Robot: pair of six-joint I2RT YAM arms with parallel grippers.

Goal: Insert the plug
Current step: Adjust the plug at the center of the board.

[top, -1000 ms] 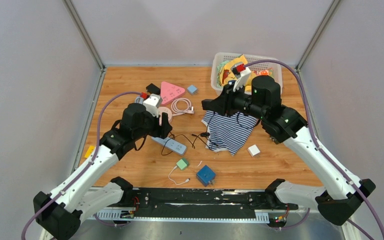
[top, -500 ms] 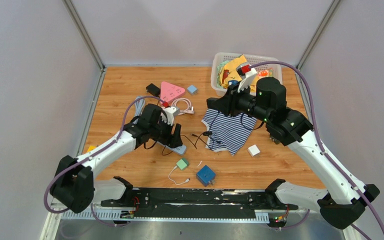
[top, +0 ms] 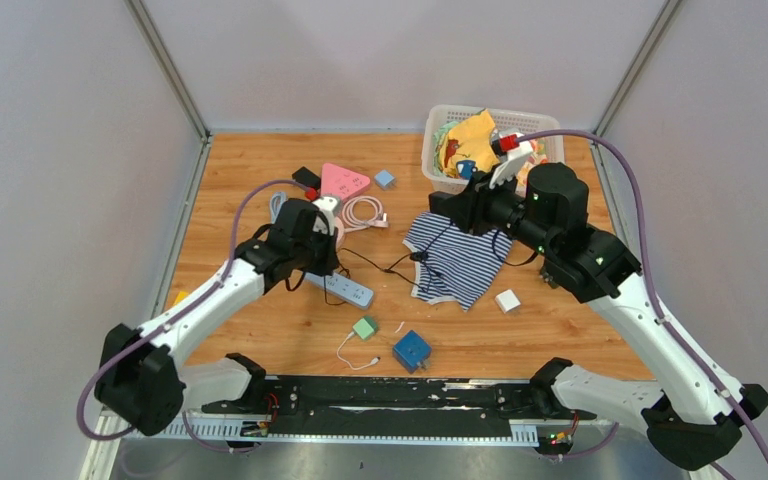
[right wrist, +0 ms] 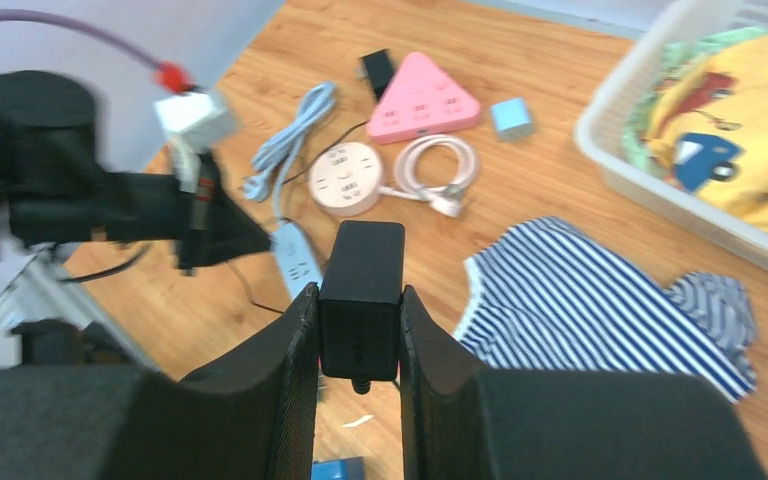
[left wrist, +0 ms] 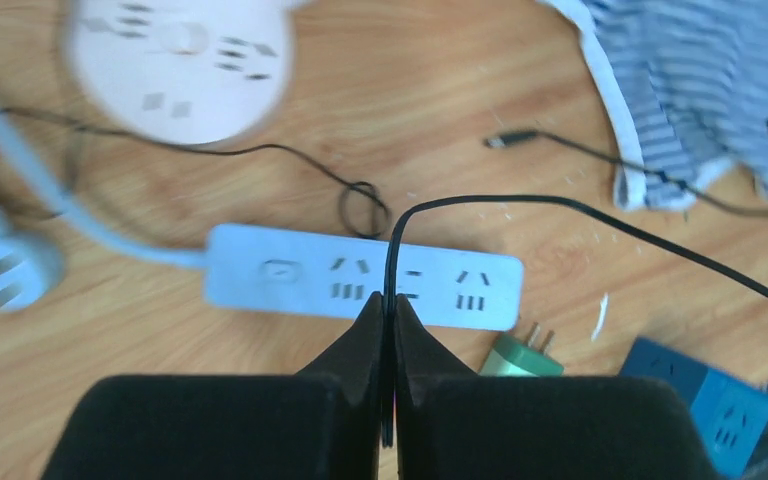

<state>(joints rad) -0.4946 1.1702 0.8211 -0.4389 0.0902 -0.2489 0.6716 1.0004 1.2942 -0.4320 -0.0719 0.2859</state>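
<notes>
At lower centre of the left wrist view, the left gripper (left wrist: 388, 300) is pinching the thin black cable (left wrist: 480, 202) over the white power strip (left wrist: 290, 275). The right gripper (right wrist: 360, 292) is grasping the black plug adapter (right wrist: 363, 250), mid-frame.

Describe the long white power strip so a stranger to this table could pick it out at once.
On the wooden table, find the left gripper, shut on a thin black cable: the power strip lies flat just beneath its tip. Unlike the round socket hub and the pink triangular hub farther back, it is a long, narrow white bar.
</notes>
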